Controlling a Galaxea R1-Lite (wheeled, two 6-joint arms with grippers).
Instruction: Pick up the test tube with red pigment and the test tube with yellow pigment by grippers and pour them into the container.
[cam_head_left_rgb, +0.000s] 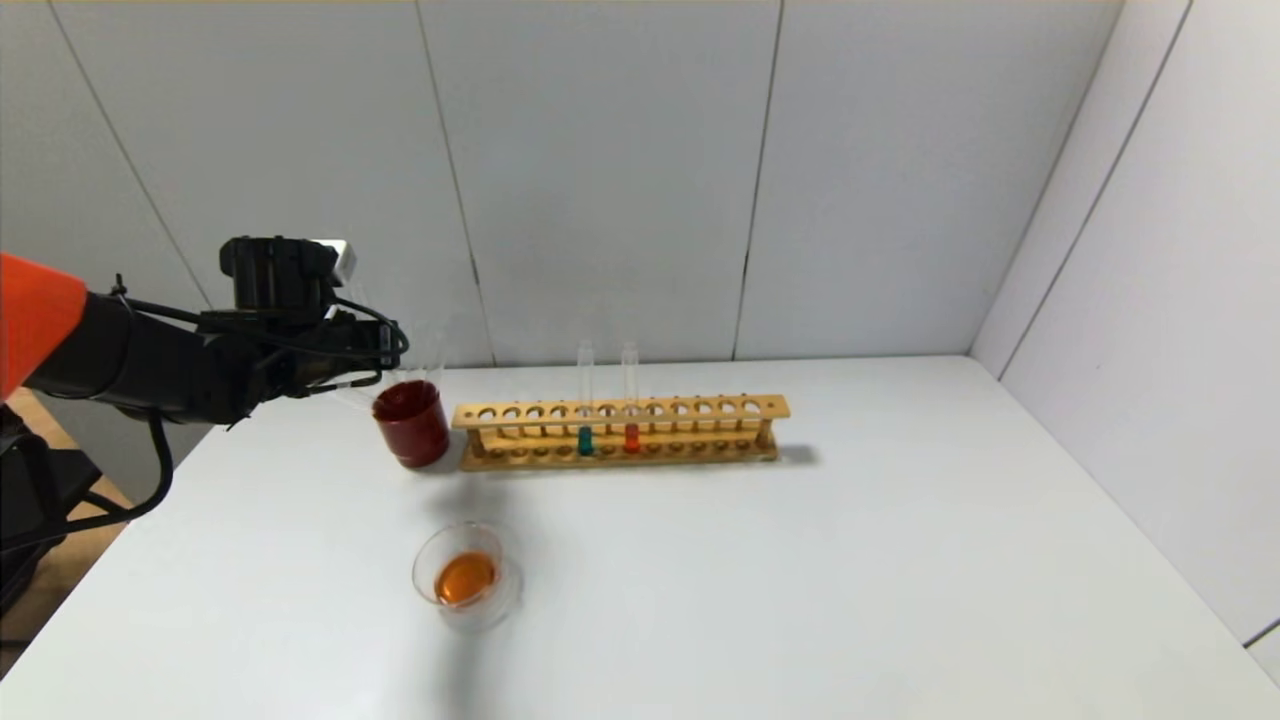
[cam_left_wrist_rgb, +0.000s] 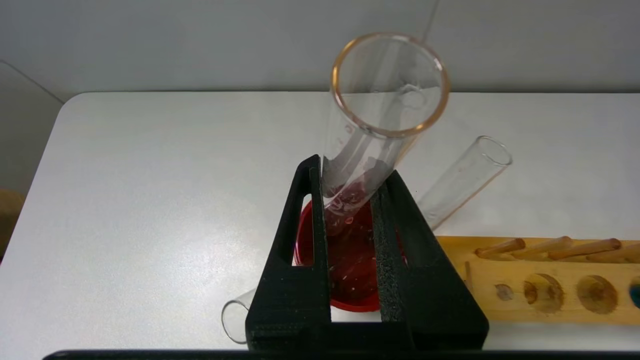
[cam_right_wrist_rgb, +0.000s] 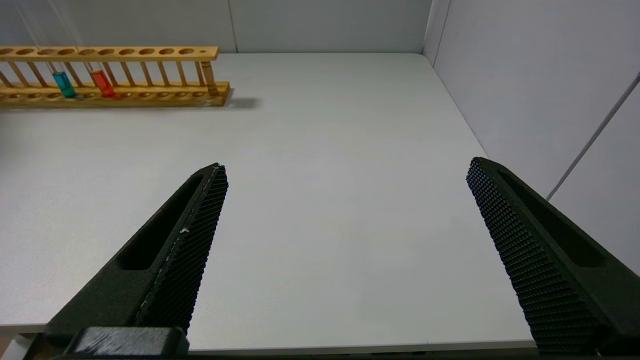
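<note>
Clamping an empty clear test tube (cam_left_wrist_rgb: 372, 150), the left gripper (cam_left_wrist_rgb: 350, 240) hangs over the dark red cup (cam_head_left_rgb: 411, 423) at the left end of the wooden rack (cam_head_left_rgb: 620, 432). The tube leans in the grip, its open mouth up and its rounded bottom dipping inside the cup's rim. A second empty tube (cam_left_wrist_rgb: 462, 182) leans out of the same cup toward the rack, and the wrist view shows the open end of another tube (cam_left_wrist_rgb: 235, 322) low beside the cup. The container (cam_head_left_rgb: 465, 576), a shallow glass dish on the white tabletop (cam_head_left_rgb: 850, 580), sits nearer the robot than the cup and holds an orange pool of liquid. In the rack stand two upright tubes side by side: one with green liquid (cam_head_left_rgb: 585, 440) and one with red-orange liquid (cam_head_left_rgb: 631, 437). The right gripper (cam_right_wrist_rgb: 345, 210) is spread wide, holding nothing, above the bare right part of the tabletop, well apart from the rack.
</note>
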